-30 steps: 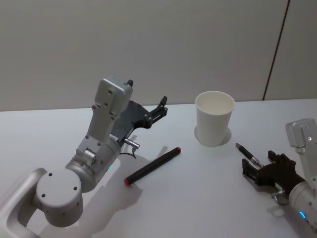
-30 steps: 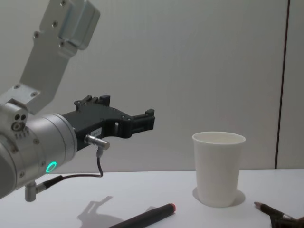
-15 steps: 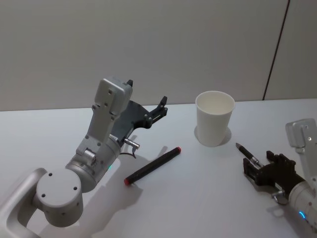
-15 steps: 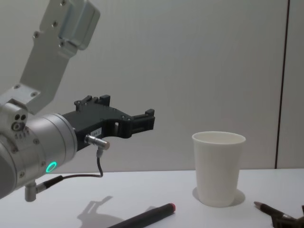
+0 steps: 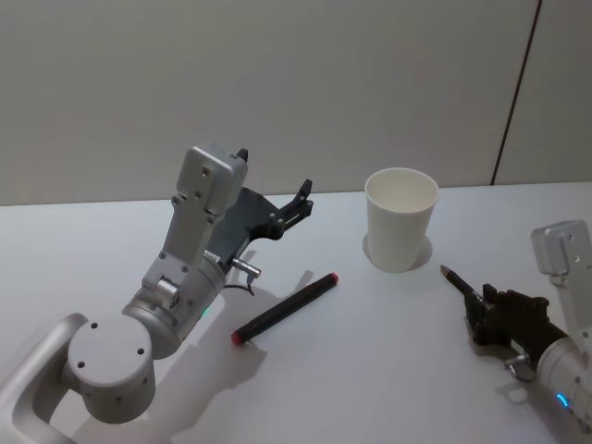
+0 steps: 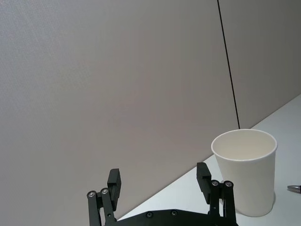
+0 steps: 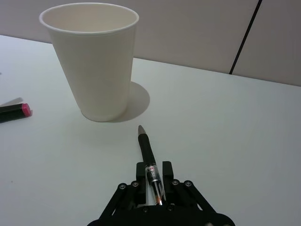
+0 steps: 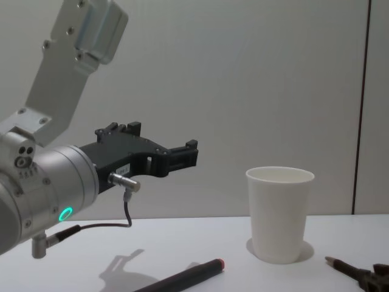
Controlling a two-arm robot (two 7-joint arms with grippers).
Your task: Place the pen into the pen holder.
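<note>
While the left pincer (image 6: 159, 174) gapes, the right pincer (image 7: 154, 166) grips the slim, dark, clear-barrelled pen (image 7: 145, 144).

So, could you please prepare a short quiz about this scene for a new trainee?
1. True or false: the pen holder lies on its side on the table.
2. What does the right pincer grip? A) the pen B) the pen holder C) nothing
3. Fill in: the left pincer, raised above the table, has its jaws ____.

Key: 1 false, it stands upright; 2 A; 3 open.
</note>
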